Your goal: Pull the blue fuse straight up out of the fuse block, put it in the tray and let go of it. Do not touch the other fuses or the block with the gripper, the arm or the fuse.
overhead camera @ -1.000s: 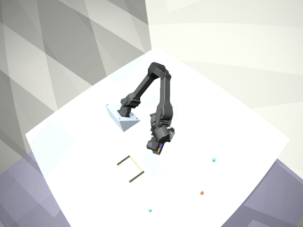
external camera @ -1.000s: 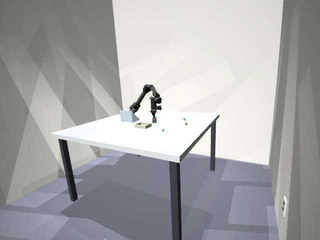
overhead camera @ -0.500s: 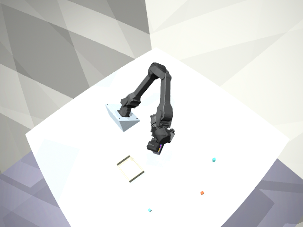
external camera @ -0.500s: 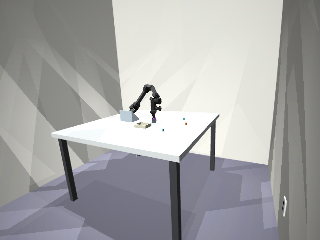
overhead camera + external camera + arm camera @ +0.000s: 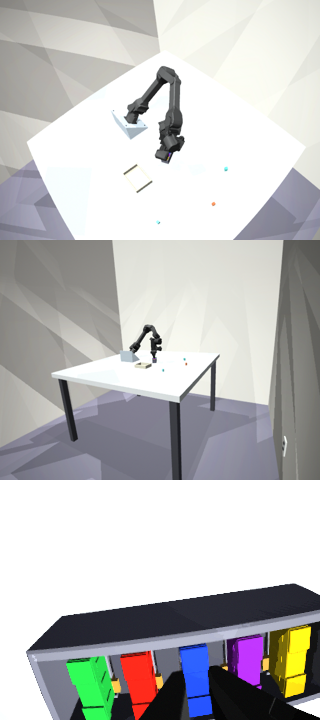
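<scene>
My gripper (image 5: 195, 679) clamps the blue fuse (image 5: 195, 675) — centred, clear of red (image 5: 139, 678) and purple (image 5: 244, 660) for a straight pull.

On the desk (image 5: 232, 124) we find the fuse block (image 5: 167, 620) under the gripper (image 5: 200, 707), the tray (image 5: 137, 178) just beside it, and three small cubes (image 5: 225, 168) scattered well apart beyond.

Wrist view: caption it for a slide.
Gripper shut on the blue fuse, seated in the fuse block between red and purple.
</scene>
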Action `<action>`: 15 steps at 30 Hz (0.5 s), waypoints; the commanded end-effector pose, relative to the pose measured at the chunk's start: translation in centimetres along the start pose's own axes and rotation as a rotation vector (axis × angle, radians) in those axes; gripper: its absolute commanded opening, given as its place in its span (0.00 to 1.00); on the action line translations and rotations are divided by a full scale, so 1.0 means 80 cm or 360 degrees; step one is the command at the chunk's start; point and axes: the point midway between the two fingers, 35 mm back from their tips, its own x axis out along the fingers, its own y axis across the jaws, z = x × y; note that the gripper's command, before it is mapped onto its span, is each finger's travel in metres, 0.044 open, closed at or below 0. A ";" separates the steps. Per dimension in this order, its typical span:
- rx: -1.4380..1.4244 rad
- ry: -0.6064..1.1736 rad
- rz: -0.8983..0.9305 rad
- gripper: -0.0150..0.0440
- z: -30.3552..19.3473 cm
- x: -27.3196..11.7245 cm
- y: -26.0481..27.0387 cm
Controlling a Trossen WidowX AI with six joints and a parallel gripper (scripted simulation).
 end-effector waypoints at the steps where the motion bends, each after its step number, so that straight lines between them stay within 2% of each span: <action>1: -0.0001 0.0000 0.0000 0.25 0.000 -0.001 0.000; 15: 0.0000 -0.0001 -0.0001 0.25 0.001 -0.010 -0.001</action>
